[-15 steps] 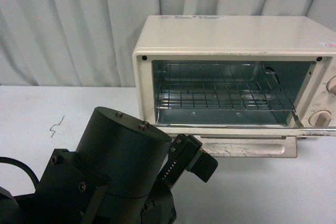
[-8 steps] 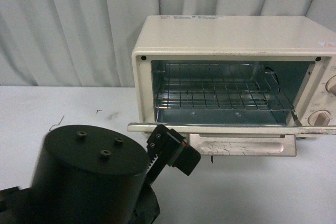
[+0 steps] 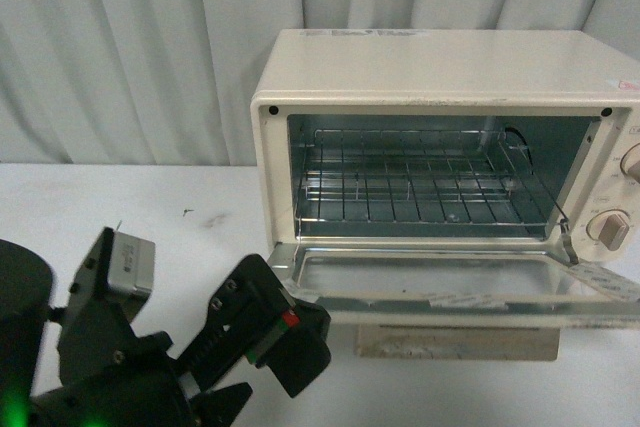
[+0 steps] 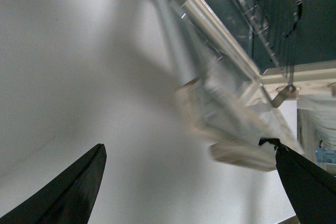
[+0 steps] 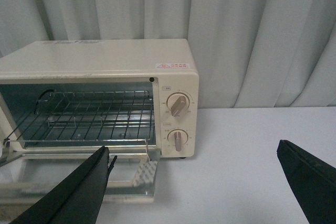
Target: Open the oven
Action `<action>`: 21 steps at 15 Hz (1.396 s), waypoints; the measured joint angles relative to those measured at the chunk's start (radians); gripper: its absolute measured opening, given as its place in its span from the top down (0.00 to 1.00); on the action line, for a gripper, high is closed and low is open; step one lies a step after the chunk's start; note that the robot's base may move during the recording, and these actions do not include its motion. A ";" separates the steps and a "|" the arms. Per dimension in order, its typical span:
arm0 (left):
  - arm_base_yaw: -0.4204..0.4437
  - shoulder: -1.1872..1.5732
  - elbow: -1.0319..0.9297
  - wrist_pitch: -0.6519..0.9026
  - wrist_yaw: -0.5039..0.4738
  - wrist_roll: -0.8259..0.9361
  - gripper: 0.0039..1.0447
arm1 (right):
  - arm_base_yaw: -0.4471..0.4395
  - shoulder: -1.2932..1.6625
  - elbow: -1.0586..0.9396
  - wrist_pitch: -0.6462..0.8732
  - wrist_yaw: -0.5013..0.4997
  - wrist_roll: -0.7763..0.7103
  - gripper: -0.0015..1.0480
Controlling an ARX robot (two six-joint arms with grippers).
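**Front view.** The oven (image 3: 440, 77) stands on the bench (image 3: 100, 207), right of centre, with a pale curtain (image 3: 130, 47) behind it. Its door (image 3: 440, 282) is down and lies near level before the opening. The bar handle (image 3: 455, 344) shows below the door's front edge. The wire rack (image 3: 420, 187) sits inside the cavity. Only the upper knob is cut by the frame's right edge. The left claw (image 3: 200, 297) is low at the left, just beside the door's left corner. Whether it touches the door cannot be told here. Its fingers (image 3: 270, 332) are spread wide and carry nothing.

**Left wrist view.** This picture is heavily blurred. Two dark finger tips sit far apart, with nothing gripped between them. Beyond them lie bare bench, the smeared shape of the lowered door and its handle, a strip of rack and the dark cavity. Only this view shows the open gap between the fingers head-on. It gives no clear reading of contact.

**Right wrist view.** The oven is seen from further to its right. Both knobs appear whole, one above the other on the front panel, which the front view does not show. A small label is visible on the top near the right edge. The lowered door shows in front of the opening, partly behind one finger. The right claw (image 5: 192, 146) is seen in this view alone. It is fully spread, empty, and apart from the oven.
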 joint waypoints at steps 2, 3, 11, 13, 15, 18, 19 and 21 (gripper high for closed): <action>0.043 -0.128 -0.040 -0.044 0.019 0.075 0.06 | 0.000 0.000 0.000 0.000 0.000 0.000 0.06; 0.052 -0.192 -0.061 -0.087 0.019 0.116 0.06 | 0.000 0.000 0.000 0.000 0.000 0.000 0.06; 0.301 -0.763 -0.283 0.026 -0.292 0.967 0.59 | 0.000 0.000 0.000 0.001 0.000 0.000 0.06; 0.363 -0.893 -0.319 -0.098 -0.223 1.045 0.85 | 0.000 0.000 0.000 0.000 0.000 0.000 0.06; 0.410 -1.029 -0.326 -0.197 -0.177 1.066 0.99 | 0.000 0.000 0.000 0.000 0.000 0.000 0.06; 0.509 -1.192 -0.335 -0.354 -0.059 1.068 0.99 | 0.000 0.000 0.000 0.000 0.000 0.000 0.06; 0.560 -1.237 -0.335 -0.387 -0.050 1.067 0.99 | 0.000 0.000 0.000 0.000 0.000 0.000 0.06; 0.551 -1.312 -0.335 -0.467 -0.030 1.068 0.99 | 0.000 0.000 0.000 0.000 0.000 0.000 0.06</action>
